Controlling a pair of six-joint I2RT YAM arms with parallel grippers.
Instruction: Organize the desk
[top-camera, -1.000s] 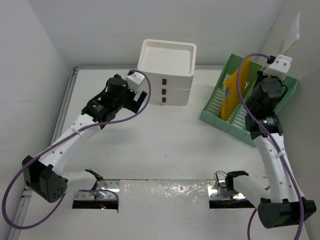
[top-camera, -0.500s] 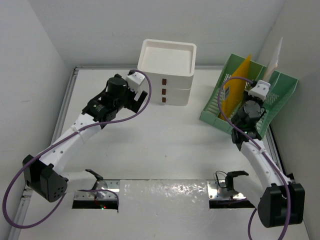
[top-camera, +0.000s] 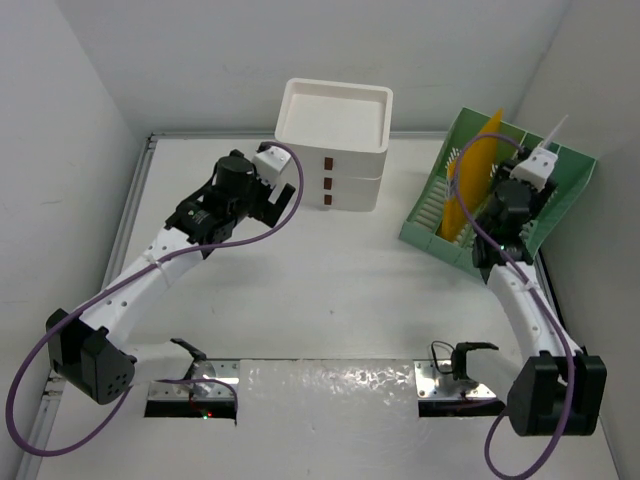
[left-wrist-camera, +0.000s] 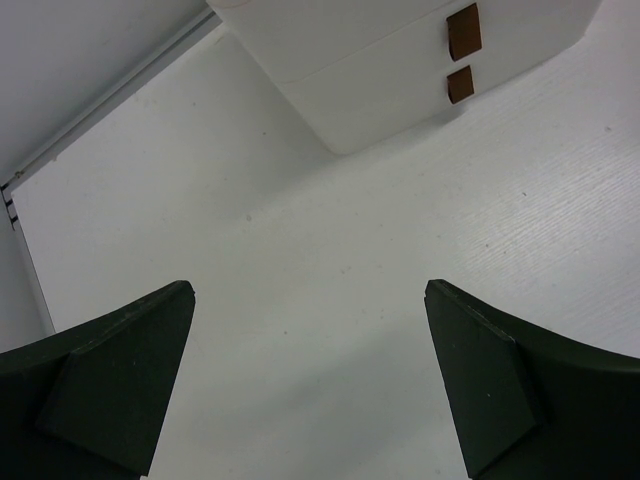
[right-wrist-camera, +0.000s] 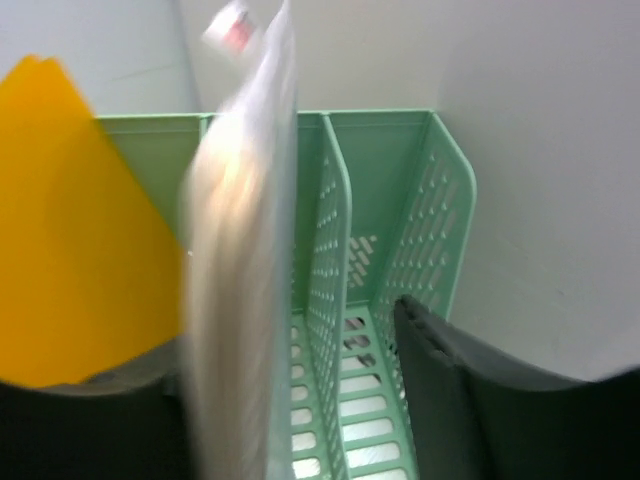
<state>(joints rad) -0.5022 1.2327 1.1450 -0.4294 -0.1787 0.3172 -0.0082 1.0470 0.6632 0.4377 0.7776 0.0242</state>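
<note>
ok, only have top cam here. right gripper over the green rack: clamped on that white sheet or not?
Observer: Not clamped. Right wrist view shows the right gripper open, with a gap between the blurred white sheet and the finger on the right.
Operator: what flanks the sheet?
Observer: The yellow folder on one side, a divider of the file rack on the other.
Operator: left gripper holding anything?
Observer: No. Left wrist view shows the left gripper wide open, only bare desk between its fingers, drawer box ahead.
</note>
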